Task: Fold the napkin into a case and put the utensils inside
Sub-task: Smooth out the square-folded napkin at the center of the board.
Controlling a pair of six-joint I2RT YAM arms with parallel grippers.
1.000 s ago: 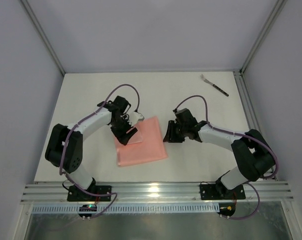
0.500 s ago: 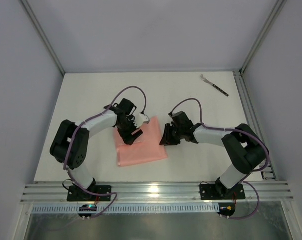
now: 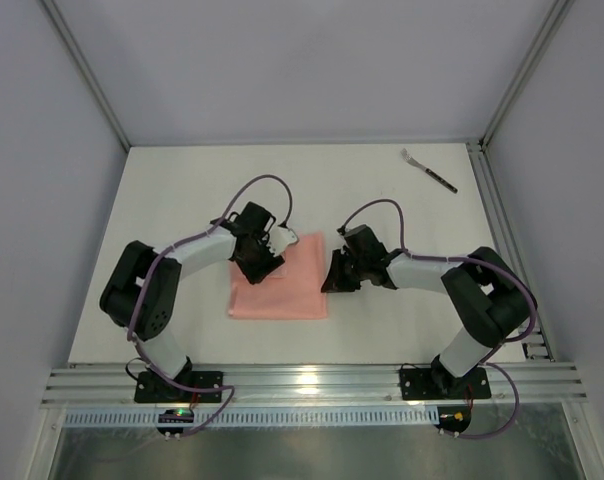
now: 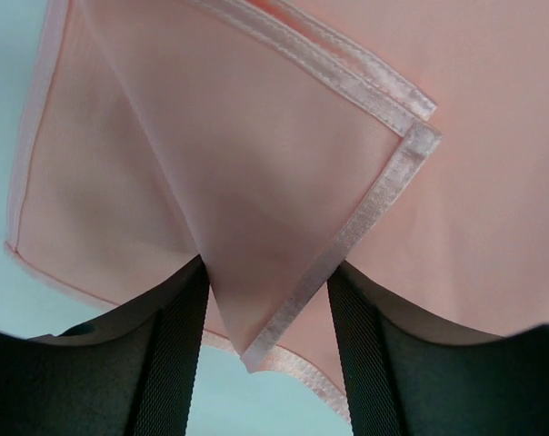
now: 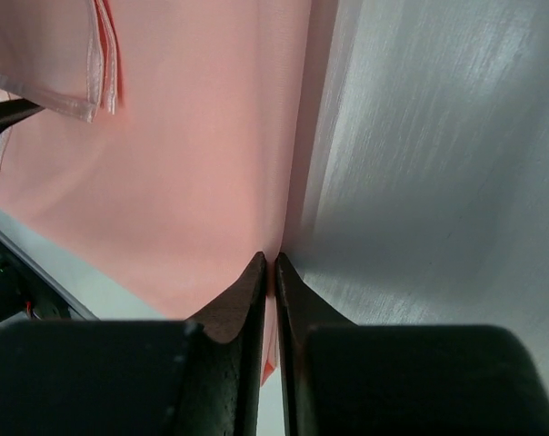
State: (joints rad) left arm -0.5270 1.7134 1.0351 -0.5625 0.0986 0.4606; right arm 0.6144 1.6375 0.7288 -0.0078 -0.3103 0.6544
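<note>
Right gripper [image 5: 273, 265] is pinched on the napkin [image 5: 193, 163] at its right edge, jaws all but together on the hem. Left gripper [image 4: 265, 272] stands open, a doubled-over corner lying loose between its fingers. Out on the table [image 3: 382, 200] the napkin lies flat between the arms, only partly folded. Way off at the far right sits the fork [image 3: 429, 170]. For a clean fold, I'd want the left to take a firm bite first, then both to carry low with the hems lined up.
</note>
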